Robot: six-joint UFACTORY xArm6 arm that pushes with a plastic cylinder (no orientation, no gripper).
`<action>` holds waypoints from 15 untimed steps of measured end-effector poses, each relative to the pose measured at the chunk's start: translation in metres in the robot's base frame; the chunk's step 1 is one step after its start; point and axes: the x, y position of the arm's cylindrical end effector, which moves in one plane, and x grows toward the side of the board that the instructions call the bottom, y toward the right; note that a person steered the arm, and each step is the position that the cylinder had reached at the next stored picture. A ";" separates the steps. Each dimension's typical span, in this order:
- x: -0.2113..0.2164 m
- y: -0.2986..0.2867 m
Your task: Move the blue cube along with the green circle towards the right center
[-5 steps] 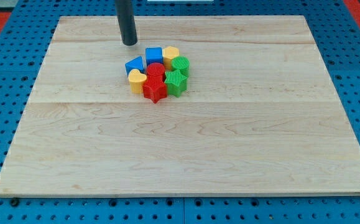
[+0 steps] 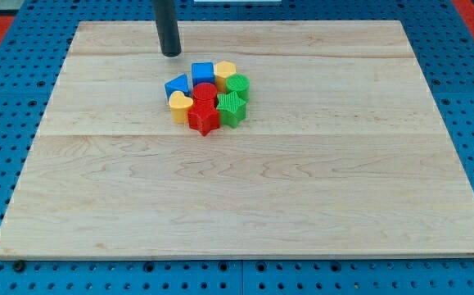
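The blocks sit in one tight cluster on the upper middle of the wooden board (image 2: pixel 245 205). The blue cube (image 2: pixel 203 73) is at the cluster's top, touching a yellow block (image 2: pixel 225 71) on its right. The green circle (image 2: pixel 238 85) is on the cluster's right side, just above a green star (image 2: pixel 232 107). My tip (image 2: pixel 171 54) stands above and to the left of the cluster, a short gap from the blue cube, touching no block.
A second blue block (image 2: pixel 176 86) and a yellow heart (image 2: pixel 180 106) form the cluster's left side. A red circle (image 2: pixel 205 92) and a red star (image 2: pixel 205 118) sit in the middle and bottom. Blue pegboard surrounds the board.
My tip has moved very slightly toward the view's top. No block has moved.
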 end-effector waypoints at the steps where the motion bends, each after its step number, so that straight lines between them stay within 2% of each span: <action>1: 0.002 0.004; 8: -0.001 0.024; 12: 0.076 0.035; 14: 0.096 0.100; 15: 0.092 0.118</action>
